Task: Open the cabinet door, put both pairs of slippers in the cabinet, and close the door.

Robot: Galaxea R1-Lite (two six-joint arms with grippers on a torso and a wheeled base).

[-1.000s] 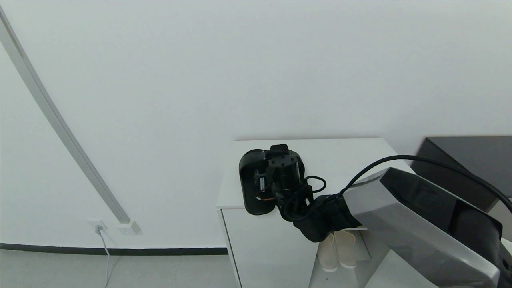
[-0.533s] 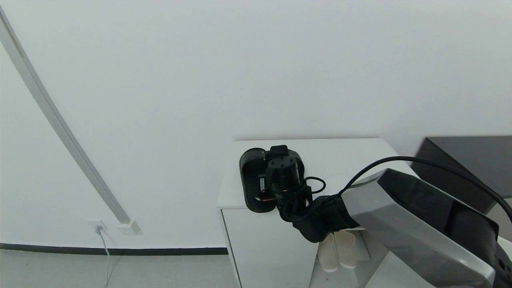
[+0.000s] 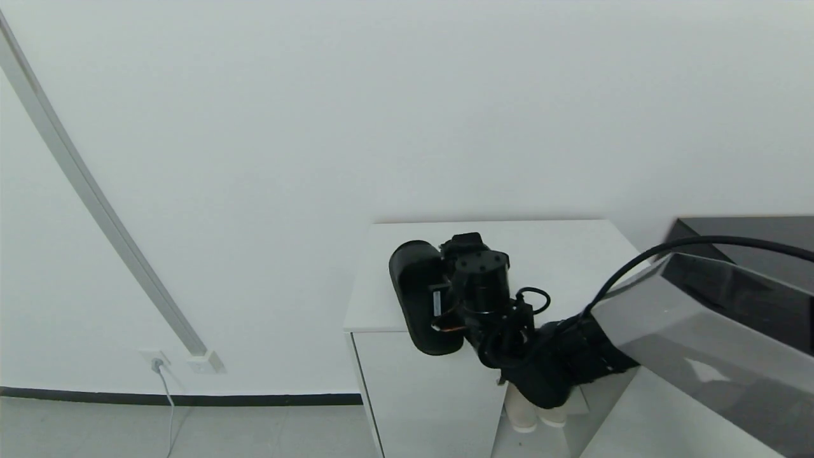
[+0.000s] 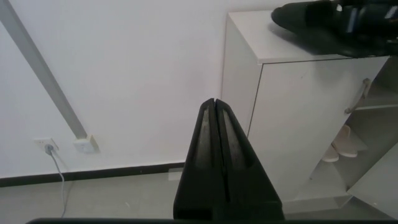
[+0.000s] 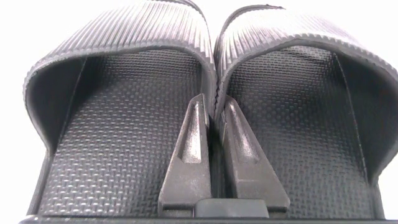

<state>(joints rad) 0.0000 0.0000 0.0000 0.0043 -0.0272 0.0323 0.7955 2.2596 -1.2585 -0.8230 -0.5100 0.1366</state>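
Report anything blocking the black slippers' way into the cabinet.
Nothing visible blocks it. The right gripper pinches the black slippers at the front edge of the cabinet. Directly below is the closed door panel; the open compartment beside it holds the white slippers.

No word, number or sign can be read anywhere here. The only thing that looks printed is a small pale sticker on the body of the right gripper. In the head view it sits just at 3 o'clock of the black slippers. Whatever is printed on it is too small to make out.
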